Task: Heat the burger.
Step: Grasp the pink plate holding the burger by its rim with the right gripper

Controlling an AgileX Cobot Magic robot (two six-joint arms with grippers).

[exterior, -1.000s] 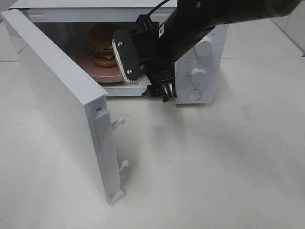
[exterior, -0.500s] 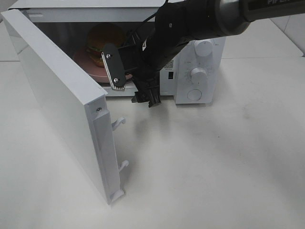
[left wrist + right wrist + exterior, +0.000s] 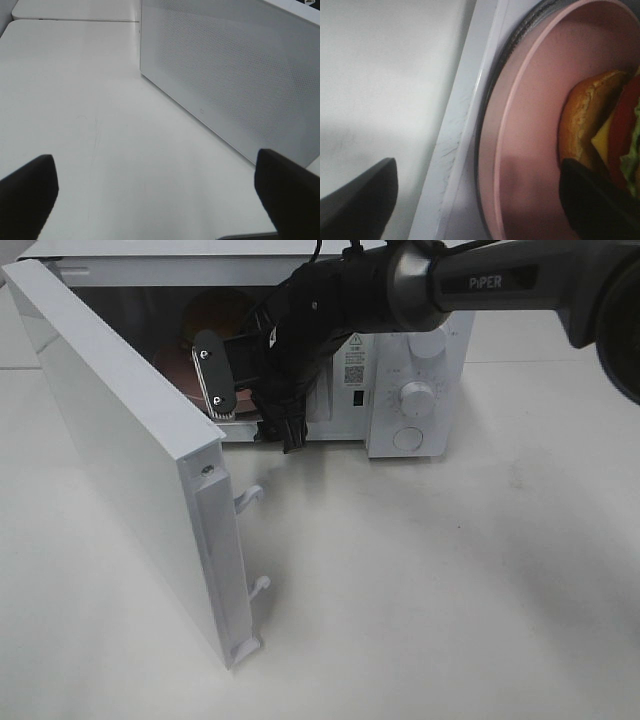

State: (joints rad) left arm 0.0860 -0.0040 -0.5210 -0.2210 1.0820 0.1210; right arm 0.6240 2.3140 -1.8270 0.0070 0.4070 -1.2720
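The burger [image 3: 213, 312] sits on a pinkish-red plate [image 3: 177, 371] inside the open white microwave [image 3: 420, 360]; in the exterior view my right arm hides most of it. In the right wrist view the burger [image 3: 592, 130] shows its bun, cheese, tomato and lettuce on the plate [image 3: 530, 125]. My right gripper [image 3: 252, 405] is open and empty at the front of the microwave opening, apart from the burger, with its fingers straddling the plate's near edge [image 3: 475, 210]. My left gripper [image 3: 157, 200] is open and empty over the table beside the microwave's open door.
The microwave door [image 3: 130, 440] stands swung wide open toward the front left, with its latch hooks [image 3: 250, 498] pointing right. Two knobs [image 3: 416, 395] sit on the control panel at the right. White table [image 3: 450, 580] lies in front.
My right gripper has moved left across the microwave opening, staying open. It now covers more of the burger. Burger, plate and door have not moved.
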